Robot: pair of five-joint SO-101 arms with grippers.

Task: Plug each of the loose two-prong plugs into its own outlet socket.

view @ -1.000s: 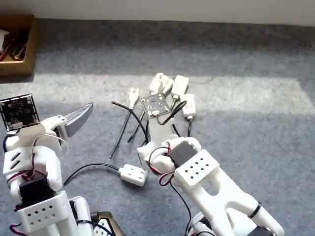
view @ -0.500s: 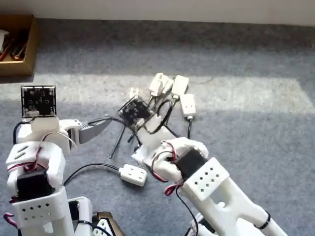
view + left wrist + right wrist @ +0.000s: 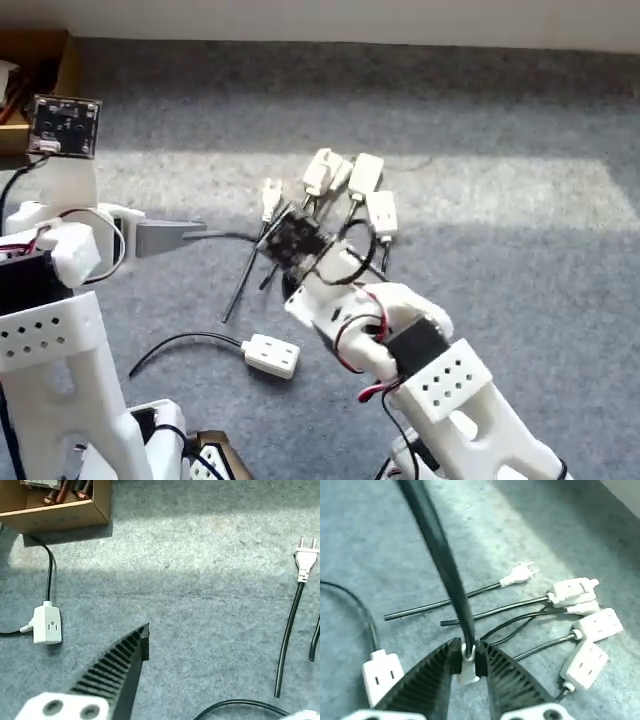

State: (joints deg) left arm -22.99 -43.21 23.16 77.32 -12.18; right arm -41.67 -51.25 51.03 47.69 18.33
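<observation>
White plastic body, black cord: the held plug (image 3: pixel 466 675) was clamped between the narrowly set jaws of the right gripper (image 3: pixel 467 649), over the middle of the grey carpet (image 3: pixel 520 300). Its prongs were not made out. Its cord (image 3: pixel 437 555) was seen running straight out from the grip.

The loose plug (image 3: pixel 269 196) was noted as white too, with two prongs shown and a black cord, lying flat on the carpet a little toward the far edge. Plugs counted: at least three.

Three clustered sockets (image 3: pixel 365 172), white and blocky, were logged just beside the loose plug, toward the far edge. One lone socket (image 3: pixel 272 355) on a black cord was logged toward the near edge. A box-side socket (image 3: pixel 47 625) was seen near the cardboard box (image 3: pixel 55 512) at the far left corner. Sockets counted: five.

The left gripper (image 3: pixel 175 236) was placed over the carpet left of the loose plug; it was wide open.
</observation>
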